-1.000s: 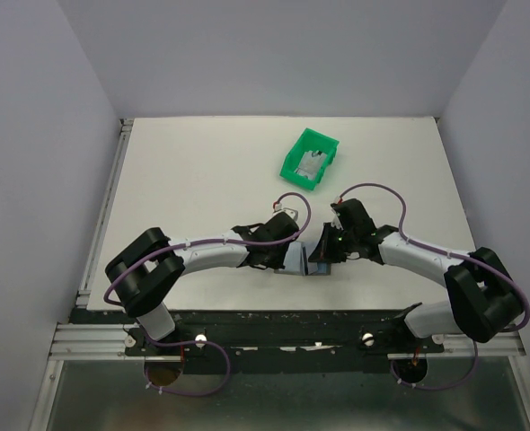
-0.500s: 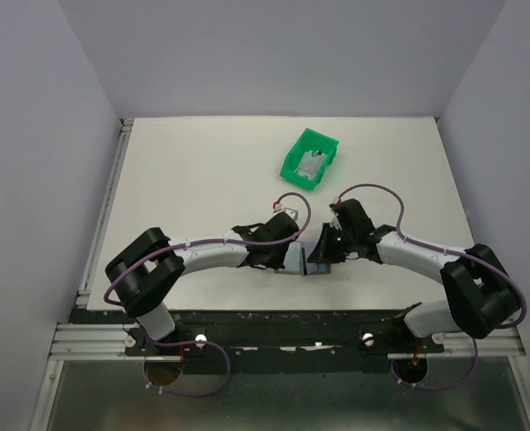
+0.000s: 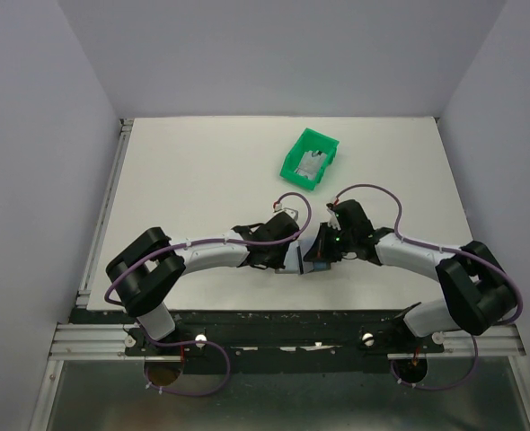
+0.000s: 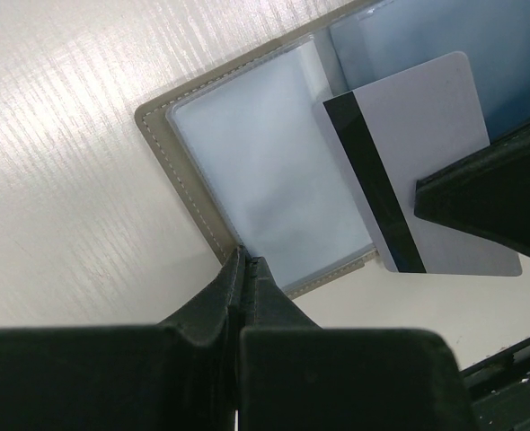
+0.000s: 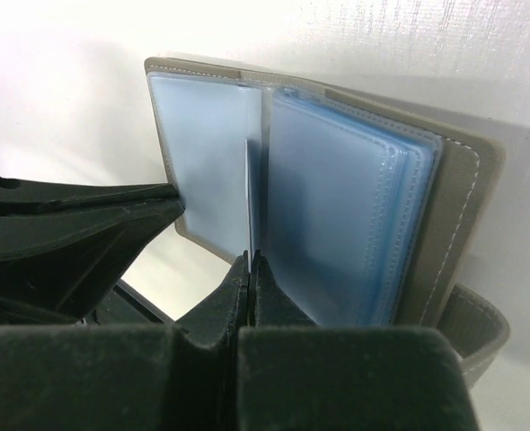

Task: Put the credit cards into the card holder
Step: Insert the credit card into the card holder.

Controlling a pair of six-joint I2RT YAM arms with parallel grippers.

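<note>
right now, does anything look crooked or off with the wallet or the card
The card, pinched in the right gripper, sits slightly askew over the open wallet: its stripe slants against the wallet's stitched edge and its lower end hangs past the border. Nothing looks damaged or spilled.

The white surface (image 3: 193, 180) carries two things. A green bin (image 3: 292, 168) sits toward the far edge, a little right of centre, turned at an angle to the edges. The card holder (image 4: 247, 171) lies open near the middle of the near edge, its grey-brown cover down and its pale blue sleeves facing up. Seen close, the surface has a faint streaked grain.
</note>
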